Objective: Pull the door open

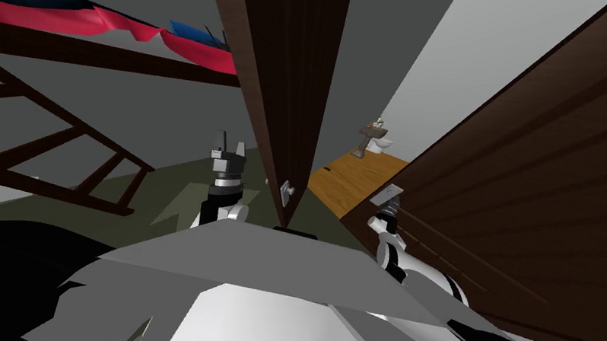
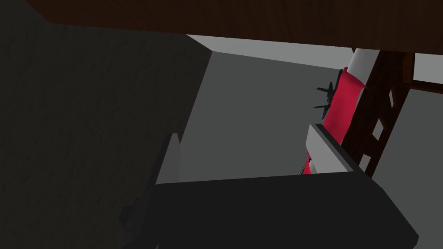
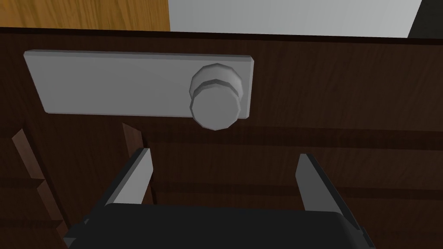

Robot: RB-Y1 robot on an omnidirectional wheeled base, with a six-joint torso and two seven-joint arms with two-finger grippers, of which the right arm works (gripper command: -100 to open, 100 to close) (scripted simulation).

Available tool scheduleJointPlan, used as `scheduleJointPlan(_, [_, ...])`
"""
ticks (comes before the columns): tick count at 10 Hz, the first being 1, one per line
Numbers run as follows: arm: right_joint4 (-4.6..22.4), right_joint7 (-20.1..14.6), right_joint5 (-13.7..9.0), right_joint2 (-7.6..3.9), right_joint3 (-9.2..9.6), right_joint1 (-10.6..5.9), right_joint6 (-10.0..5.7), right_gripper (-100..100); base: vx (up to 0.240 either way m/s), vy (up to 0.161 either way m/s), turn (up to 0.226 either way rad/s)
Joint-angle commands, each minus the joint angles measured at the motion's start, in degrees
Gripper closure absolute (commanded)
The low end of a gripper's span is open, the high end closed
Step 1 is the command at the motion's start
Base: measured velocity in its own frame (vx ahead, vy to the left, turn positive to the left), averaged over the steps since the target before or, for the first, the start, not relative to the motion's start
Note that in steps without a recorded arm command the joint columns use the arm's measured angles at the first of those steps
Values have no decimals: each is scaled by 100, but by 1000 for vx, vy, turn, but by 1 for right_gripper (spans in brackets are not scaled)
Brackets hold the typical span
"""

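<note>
A dark brown door panel (image 1: 555, 222) stands on my right, and it carries a grey plate (image 3: 108, 84) with a round grey knob (image 3: 215, 103). My right gripper (image 3: 225, 173) is open just short of the knob, which lies slightly beyond its fingertips and touches neither finger (image 3: 139, 173). In the head view that gripper (image 1: 389, 203) hangs close against the panel. A second dark brown leaf (image 1: 279, 75) stands edge-on straight ahead, with its own small knob (image 1: 287, 189). My left gripper (image 1: 228, 148) is open with nothing in it, to the left of that leaf.
Between the two brown leaves a gap shows an orange wooden floor (image 1: 355, 177) and a small basin (image 1: 374, 141) against a pale wall. On the left stands a dark wooden bunk bed with red bedding (image 1: 88, 20) and a ladder (image 1: 65, 155). The floor below is dark green.
</note>
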Motion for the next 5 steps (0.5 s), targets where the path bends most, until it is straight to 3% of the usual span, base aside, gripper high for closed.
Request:
scheduleJointPlan(1, [286, -56, 13, -67, 25, -125, -152, -100, -4, -38, 13])
scheduleJointPlan(2, [369, -56, 13, -67, 25, -125, -152, -100, -5, 2, -24])
scheduleJointPlan(3, [432, 36, -65, -120, -123, -102, -177, -100, 34, -55, 198])
scheduleJointPlan(5, [495, 127, -143, -172, -271, -80, -201, -100, 47, -106, 300])
